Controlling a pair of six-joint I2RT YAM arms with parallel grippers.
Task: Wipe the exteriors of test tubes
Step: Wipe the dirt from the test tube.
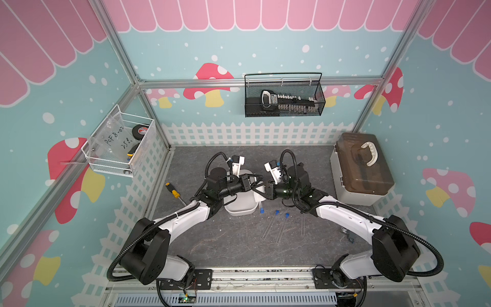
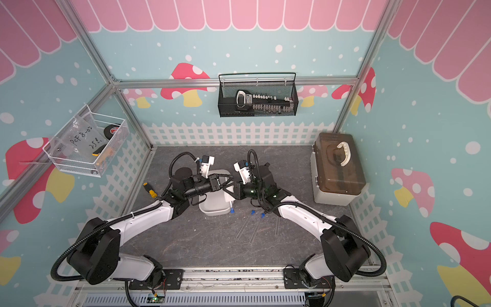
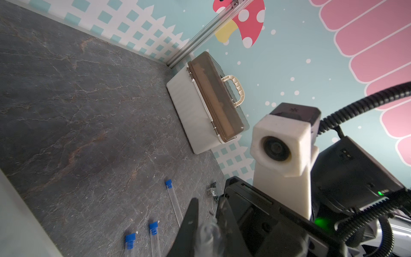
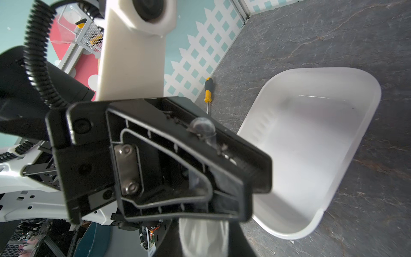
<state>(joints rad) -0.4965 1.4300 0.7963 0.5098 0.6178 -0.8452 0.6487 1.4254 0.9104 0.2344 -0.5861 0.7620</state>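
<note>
Right wrist view: left hand [image 4: 255, 187] clamps test tube [image 4: 201, 129] by tray edge [image 4: 311, 69]; right hand [image 3: 208, 222] grips cloth [image 4: 203, 240]

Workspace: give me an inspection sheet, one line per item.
Surface: grey stone-look table, with a white tray mid-table.
Job's things: one tube held over the tray; three tubes lie on the table between the tray and the right arm.
Clutter: screwdriver, small part, lidded box.
Hands: left hand shut on the tube; right hand shut on a white cloth.
Cables: black hoses along both arms, off the tubes.
Surroundings: black basket and wire basket on the walls.
</note>
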